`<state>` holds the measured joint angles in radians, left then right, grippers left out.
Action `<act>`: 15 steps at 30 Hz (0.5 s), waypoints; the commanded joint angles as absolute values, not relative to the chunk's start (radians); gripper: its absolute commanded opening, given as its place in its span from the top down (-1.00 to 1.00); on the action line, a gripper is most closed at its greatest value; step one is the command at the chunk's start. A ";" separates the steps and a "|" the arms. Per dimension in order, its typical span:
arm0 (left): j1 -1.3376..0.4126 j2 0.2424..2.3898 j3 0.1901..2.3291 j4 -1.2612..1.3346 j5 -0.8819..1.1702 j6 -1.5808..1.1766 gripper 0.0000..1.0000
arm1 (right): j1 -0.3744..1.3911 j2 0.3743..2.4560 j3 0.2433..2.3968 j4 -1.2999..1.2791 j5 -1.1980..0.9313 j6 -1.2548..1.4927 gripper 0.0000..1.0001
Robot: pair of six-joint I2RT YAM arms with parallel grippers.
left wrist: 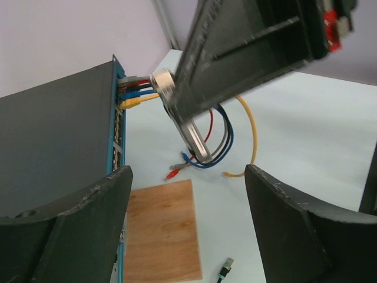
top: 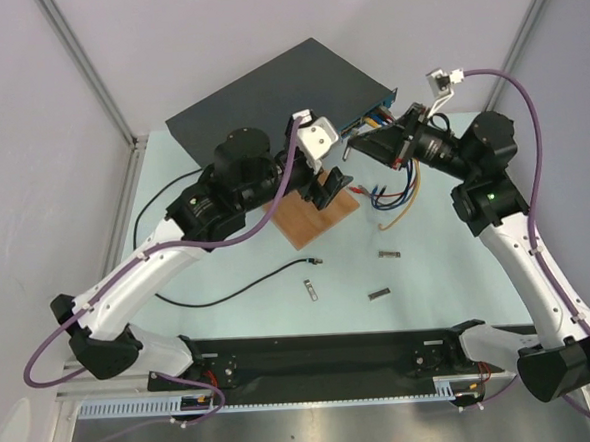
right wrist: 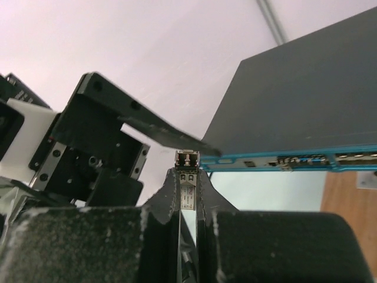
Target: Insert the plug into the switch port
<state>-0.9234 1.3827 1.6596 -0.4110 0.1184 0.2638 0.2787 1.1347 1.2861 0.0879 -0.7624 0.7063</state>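
The plug (top: pixel 316 262), a pale tip on a thin black cable, lies on the table in front of the wooden board; it also shows in the left wrist view (left wrist: pixel 225 268). The switch (top: pixel 267 92) is a flat dark-grey box whose blue port face (top: pixel 370 111) has a row of sockets (left wrist: pixel 118 127). My left gripper (top: pixel 330 191) is open and empty above the board (left wrist: pixel 188 174). My right gripper (top: pixel 356 147) is shut on a small silver metal stick (right wrist: pixel 188 177), held near the blue face (right wrist: pixel 294 160). The stick also shows in the left wrist view (left wrist: pixel 189 127).
A wooden board (top: pixel 310 215) lies beside the switch. Yellow, blue and red cables (left wrist: pixel 135 94) are plugged in at the face's far end, with loose ends (left wrist: pixel 177 168) on the table. Three silver sticks (top: pixel 308 291), (top: pixel 380 294), (top: pixel 388 253) lie in front.
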 commanded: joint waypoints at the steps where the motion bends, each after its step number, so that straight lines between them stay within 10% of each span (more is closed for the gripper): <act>1: -0.931 1.393 1.706 -0.381 0.041 0.275 -0.63 | 0.330 1.120 1.278 0.129 -0.709 0.686 1.00; 15: -0.931 1.401 1.681 -0.354 -0.023 0.279 0.46 | 0.403 1.120 1.253 0.095 -0.693 0.675 1.00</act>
